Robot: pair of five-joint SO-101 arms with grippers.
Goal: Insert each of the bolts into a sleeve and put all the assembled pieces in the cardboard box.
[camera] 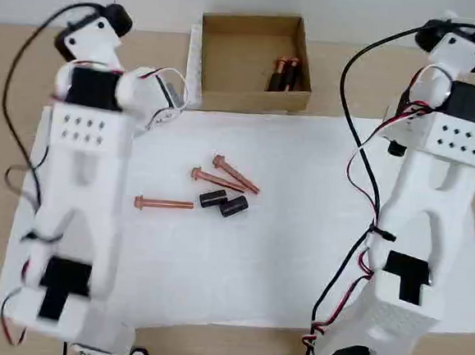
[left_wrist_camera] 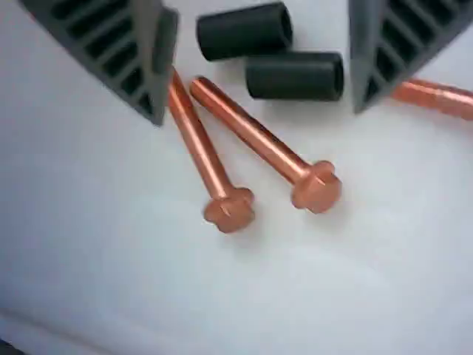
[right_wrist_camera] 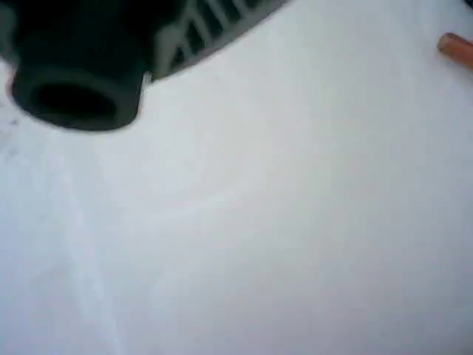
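Left gripper point(left_wrist_camera: 259, 103) spread wide just above two black sleeves point(left_wrist_camera: 294, 75) and three copper bolts point(camera: 165, 204) on the white sheet point(camera: 296, 264), right gripper point(right_wrist_camera: 96, 37) apparently clamped on a third sleeve point(right_wrist_camera: 74, 92), two assembled pieces point(camera: 283, 73) lying inside the cardboard box point(camera: 252, 99) beyond the sheet

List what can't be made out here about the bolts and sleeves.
High view: the pieces in the cardboard box are too small and shadowed to judge how deep the bolts sit.
Left wrist view: the third bolt has one end behind a finger of the left tool, the other past the edge.
Right wrist view: the sleeve is blurred; a bolt is cut off by the edge.
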